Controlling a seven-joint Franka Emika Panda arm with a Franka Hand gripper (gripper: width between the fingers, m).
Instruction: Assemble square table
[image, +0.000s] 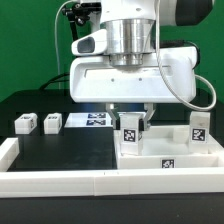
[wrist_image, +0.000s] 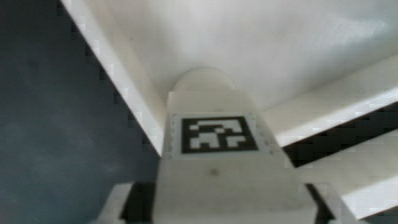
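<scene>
While the end effector (image: 133, 116) is squeezing one white leg (image: 131, 131) between its two fingers (wrist_image: 118, 206), it is hanging low over the square table top (image: 175, 152). The leg is pointing down, and its black-and-white tag is showing clearly in the wrist view. I think the step in hand is putting this leg into a corner of the top. The next move is calling for just a twist, but the hole itself is hiding from view. The top is lying flat on the black worktop (image: 60, 150), on the exterior view's right, big and white with a raised rim. A second leg (image: 198, 128) is standing on it. A third leg (image: 25, 123) and a fourth leg (image: 52, 122) are waiting close together on the exterior view's left.
</scene>
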